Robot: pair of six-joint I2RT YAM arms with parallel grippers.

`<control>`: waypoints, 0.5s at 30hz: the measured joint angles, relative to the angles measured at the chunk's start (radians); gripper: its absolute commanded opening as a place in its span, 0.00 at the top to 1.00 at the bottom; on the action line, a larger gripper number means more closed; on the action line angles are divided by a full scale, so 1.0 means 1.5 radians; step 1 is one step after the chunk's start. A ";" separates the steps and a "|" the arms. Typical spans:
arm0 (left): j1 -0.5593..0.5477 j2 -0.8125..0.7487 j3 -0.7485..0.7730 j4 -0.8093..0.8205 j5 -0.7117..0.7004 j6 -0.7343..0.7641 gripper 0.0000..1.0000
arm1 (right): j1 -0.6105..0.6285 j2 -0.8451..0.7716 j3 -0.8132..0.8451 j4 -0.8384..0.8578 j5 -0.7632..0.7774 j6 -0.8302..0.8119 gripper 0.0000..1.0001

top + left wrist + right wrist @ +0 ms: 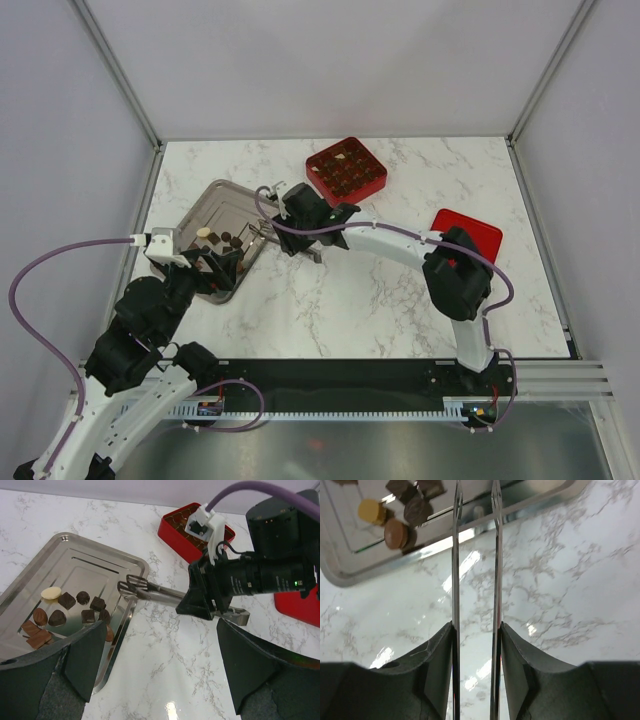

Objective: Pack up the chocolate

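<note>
On the worktop (400, 290) we see the steel tray (90, 562), its near corner hidden behind the left claw (161, 630), spread wide and holding nothing. The right claw (476, 625) pinches the tongs (155, 592); the chocolate (66, 600) lies in the tray just beyond their tips.

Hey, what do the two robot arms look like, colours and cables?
The left arm and right arm share white links with bulky black joint housings. A purple cable loops along each. The fingers are matte black wedges. A small green light shows on the right wrist housing.
</note>
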 measured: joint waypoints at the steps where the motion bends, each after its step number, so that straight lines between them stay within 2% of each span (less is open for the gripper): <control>1: 0.000 0.000 0.000 0.000 0.000 0.000 0.00 | 0.008 -0.009 -0.020 0.001 -0.008 0.001 0.52; 7: 0.000 0.000 -0.001 0.000 0.000 0.000 0.00 | 0.030 -0.077 -0.118 0.026 -0.034 0.018 0.52; 15: 0.000 0.000 -0.001 0.000 0.001 0.000 0.00 | 0.069 -0.117 -0.155 0.075 -0.043 0.047 0.51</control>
